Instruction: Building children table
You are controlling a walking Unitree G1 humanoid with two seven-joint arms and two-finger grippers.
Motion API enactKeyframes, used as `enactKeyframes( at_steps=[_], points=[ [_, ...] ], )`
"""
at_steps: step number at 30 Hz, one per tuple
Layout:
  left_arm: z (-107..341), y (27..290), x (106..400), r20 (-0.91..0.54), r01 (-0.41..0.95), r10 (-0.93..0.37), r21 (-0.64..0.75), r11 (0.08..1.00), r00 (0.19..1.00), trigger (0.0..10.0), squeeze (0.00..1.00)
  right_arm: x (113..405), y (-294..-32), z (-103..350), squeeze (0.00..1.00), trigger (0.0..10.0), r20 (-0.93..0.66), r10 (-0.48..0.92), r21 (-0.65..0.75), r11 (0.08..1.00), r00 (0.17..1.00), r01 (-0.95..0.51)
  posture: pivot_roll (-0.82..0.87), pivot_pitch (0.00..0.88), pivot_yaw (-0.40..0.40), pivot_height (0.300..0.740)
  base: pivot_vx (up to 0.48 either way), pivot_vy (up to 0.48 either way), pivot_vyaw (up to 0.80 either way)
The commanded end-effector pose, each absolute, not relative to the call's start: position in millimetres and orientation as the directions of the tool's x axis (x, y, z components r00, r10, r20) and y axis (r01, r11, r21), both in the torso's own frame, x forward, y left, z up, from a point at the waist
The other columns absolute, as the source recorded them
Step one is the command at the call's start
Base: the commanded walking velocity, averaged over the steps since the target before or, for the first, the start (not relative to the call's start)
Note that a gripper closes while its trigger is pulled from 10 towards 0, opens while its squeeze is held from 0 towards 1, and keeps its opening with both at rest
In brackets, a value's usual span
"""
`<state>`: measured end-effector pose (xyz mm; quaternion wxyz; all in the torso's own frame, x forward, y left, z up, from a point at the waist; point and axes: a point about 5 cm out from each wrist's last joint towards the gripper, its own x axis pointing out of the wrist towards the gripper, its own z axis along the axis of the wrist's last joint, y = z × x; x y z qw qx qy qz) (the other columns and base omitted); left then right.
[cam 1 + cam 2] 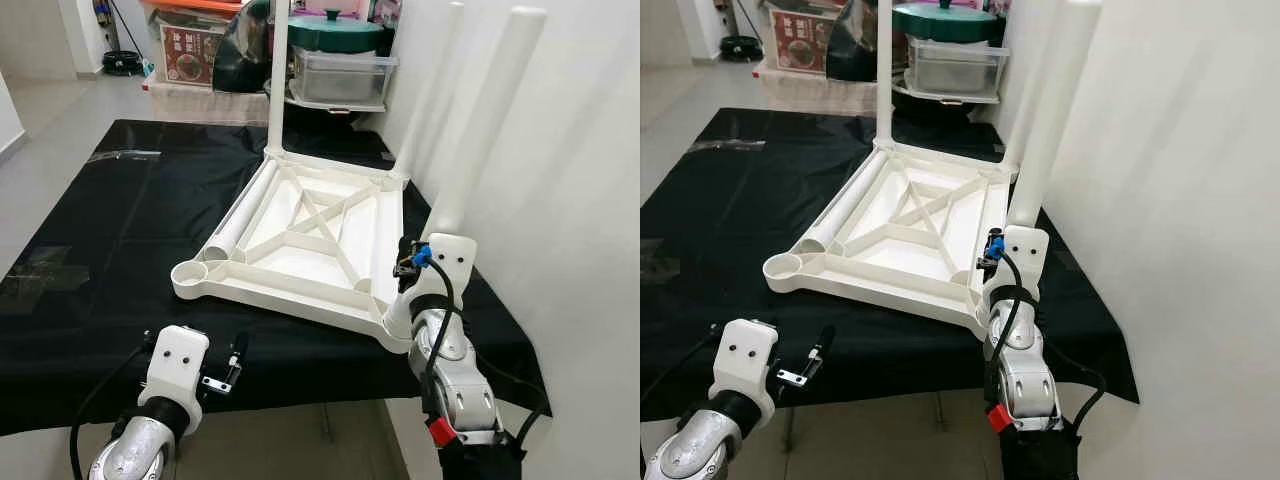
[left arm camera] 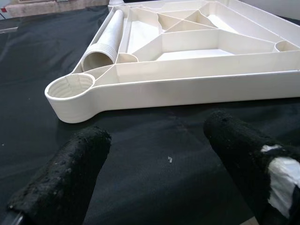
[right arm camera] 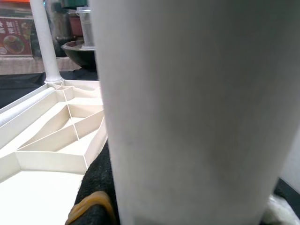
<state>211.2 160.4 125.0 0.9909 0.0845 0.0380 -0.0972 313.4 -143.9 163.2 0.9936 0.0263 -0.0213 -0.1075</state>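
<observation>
In the centre of the head views we see the white plastic children's tabletop [image 1: 300, 240] lying upside down on a black sheet [image 1: 110, 220] spread over the worktop, its ribbed underside facing up. Two table legs stand upright in the far corner sockets, one at the far left corner [image 1: 277, 80] and one at the far right corner [image 1: 432, 85] close to the white wall [image 1: 580, 200]. A loose leg [image 1: 245, 215] lies inside the tabletop along its left edge, its threaded open end pointing toward the empty near-left socket [image 1: 190, 272]. At the near-right corner, our right pincer [image 1: 420, 262] is closed around a fourth leg [image 1: 490, 120], which rises at a slight tilt toward the upper right of the frame; the right wrist view shows this leg close up with a black finger [image 3: 96, 187] pressed against it. Our left pincer [image 2: 154, 168] hovers low over the black sheet just in front of the near-left socket, its two fingers [image 2: 70, 173] spread wide apart and holding nothing. In the upper part of the frame, beyond the worktop, sit a clear storage box [image 1: 340, 78] with a green lid [image 1: 335, 32] above it.
</observation>
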Motion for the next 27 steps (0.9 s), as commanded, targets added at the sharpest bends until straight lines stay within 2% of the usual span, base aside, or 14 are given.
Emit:
enactKeyframes(
  at_steps=[1,11,22,27],
  points=[
    [122.2,161.6,211.7,-0.097,0.186,-0.172,0.169,0.968,0.980,10.0,0.00,309.7,-159.2,135.4,0.00,10.0,-0.101,-0.290,0.031,0.955,0.952,0.294,0.05,0.000,-0.129,0.740,0.000,0.000,0.00],
    [120.9,161.9,213.0,-0.100,0.182,-0.167,0.171,0.968,0.981,10.0,0.00,311.2,-157.8,139.9,0.00,10.0,-0.086,-0.270,0.043,0.961,0.959,0.275,0.05,0.000,-0.127,0.740,0.000,0.000,0.00],
    [120.6,161.5,214.2,-0.099,0.185,-0.169,0.172,0.968,0.981,10.0,0.00,316.5,-153.4,150.2,0.00,10.0,-0.095,-0.158,0.082,0.983,0.983,0.165,0.05,0.000,-0.126,0.740,0.000,0.000,0.00],
    [120.0,161.6,214.1,-0.101,0.185,-0.169,0.173,0.967,0.980,10.0,0.00,318.0,-157.0,154.6,0.00,10.0,-0.084,-0.167,0.078,0.982,0.982,0.173,0.05,0.000,-0.126,0.740,0.000,0.000,0.00]
  ],
)
